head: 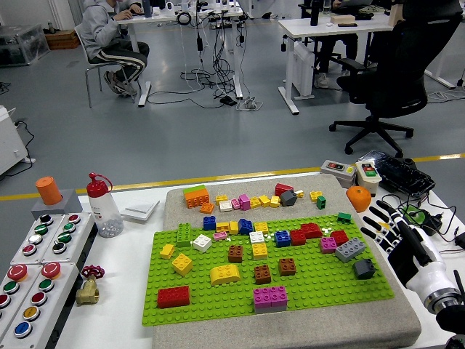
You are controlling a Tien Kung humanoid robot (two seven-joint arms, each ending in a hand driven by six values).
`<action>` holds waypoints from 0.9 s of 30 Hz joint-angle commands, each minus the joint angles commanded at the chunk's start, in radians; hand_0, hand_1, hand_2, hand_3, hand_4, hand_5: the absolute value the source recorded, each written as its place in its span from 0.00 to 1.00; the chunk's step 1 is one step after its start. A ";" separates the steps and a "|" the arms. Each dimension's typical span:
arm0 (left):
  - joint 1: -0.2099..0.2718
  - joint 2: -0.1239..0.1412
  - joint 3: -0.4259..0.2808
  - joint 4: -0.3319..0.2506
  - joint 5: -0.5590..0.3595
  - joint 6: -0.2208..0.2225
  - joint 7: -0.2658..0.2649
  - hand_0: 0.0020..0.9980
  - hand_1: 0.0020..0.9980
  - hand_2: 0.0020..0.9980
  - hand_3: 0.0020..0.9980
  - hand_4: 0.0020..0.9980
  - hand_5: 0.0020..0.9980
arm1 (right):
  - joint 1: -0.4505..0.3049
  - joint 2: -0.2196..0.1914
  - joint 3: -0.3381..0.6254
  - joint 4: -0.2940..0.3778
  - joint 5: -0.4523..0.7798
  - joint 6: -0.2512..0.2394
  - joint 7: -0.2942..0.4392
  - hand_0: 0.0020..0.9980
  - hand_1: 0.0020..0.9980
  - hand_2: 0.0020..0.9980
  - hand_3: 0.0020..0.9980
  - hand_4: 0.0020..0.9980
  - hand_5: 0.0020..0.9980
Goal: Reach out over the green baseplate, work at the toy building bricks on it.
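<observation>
The green baseplate lies on a beige mat and carries many bricks: red, yellow arch, magenta, brown, blue, light grey and dark grey. My right hand hovers at the plate's right edge, fingers spread and holding nothing, just right of the light grey brick. The left arm is out of view.
Loose bricks lie on the mat behind the plate. An orange object and switch boxes sit at the back right, cables by my hand. A bottle, a button panel and a brass valve stand left.
</observation>
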 joint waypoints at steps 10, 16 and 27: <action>-0.005 0.000 0.004 0.001 -0.008 0.001 -0.004 0.63 0.60 0.61 0.41 0.33 0.99 | 0.004 0.002 0.009 -0.016 -0.018 0.006 -0.002 0.77 0.77 0.75 0.69 0.41 0.40; -0.005 0.000 0.005 0.001 -0.008 0.001 -0.003 0.63 0.60 0.61 0.41 0.33 0.99 | 0.003 0.004 0.016 -0.023 -0.008 -0.001 -0.003 0.76 0.77 0.75 0.68 0.40 0.39; -0.007 -0.002 0.001 0.001 -0.004 -0.001 -0.001 0.63 0.60 0.61 0.41 0.33 0.98 | 0.003 0.007 0.020 -0.026 -0.004 -0.007 -0.010 0.76 0.76 0.75 0.67 0.37 0.34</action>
